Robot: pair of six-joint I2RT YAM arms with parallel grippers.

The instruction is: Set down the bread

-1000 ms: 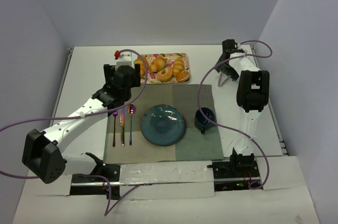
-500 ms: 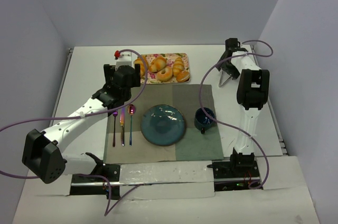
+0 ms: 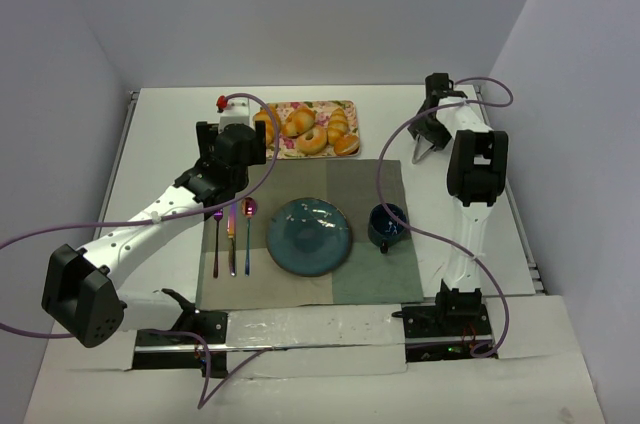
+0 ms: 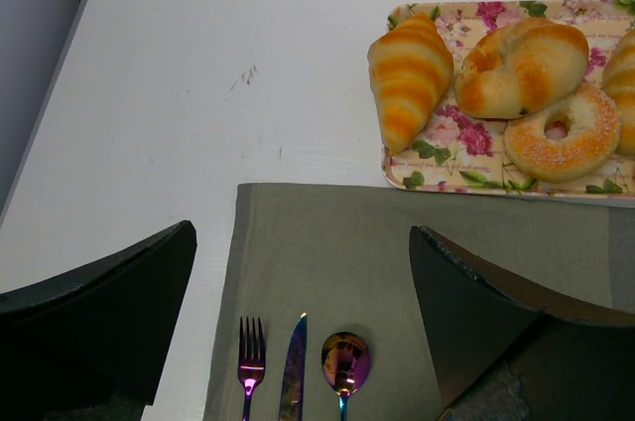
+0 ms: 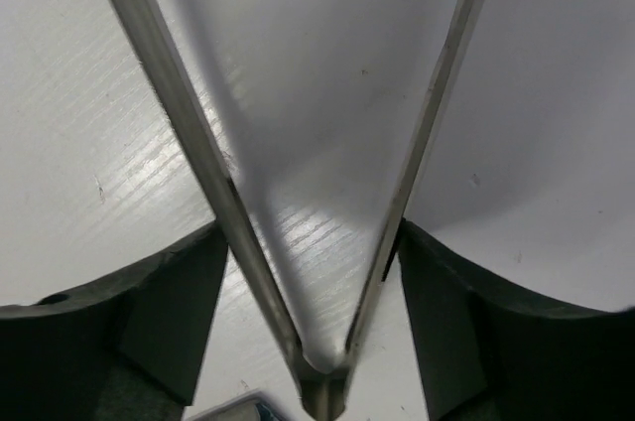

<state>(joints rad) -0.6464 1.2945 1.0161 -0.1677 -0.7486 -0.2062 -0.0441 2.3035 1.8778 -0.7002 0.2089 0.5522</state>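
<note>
Top external: white table [image 3: 165, 139], grey mat [image 3: 362, 184], pale walls [image 3: 300, 14]

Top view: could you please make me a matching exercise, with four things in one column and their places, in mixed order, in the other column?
Things
1. blue plate
2. dark cup
3. cutlery
4. tongs

Places
A. between the jaws of the right gripper
B. on the mat, left of the plate
C. in the middle of the mat
D. on the mat, right of the plate

Pairs: 1-C, 2-D, 3-B, 4-A
</note>
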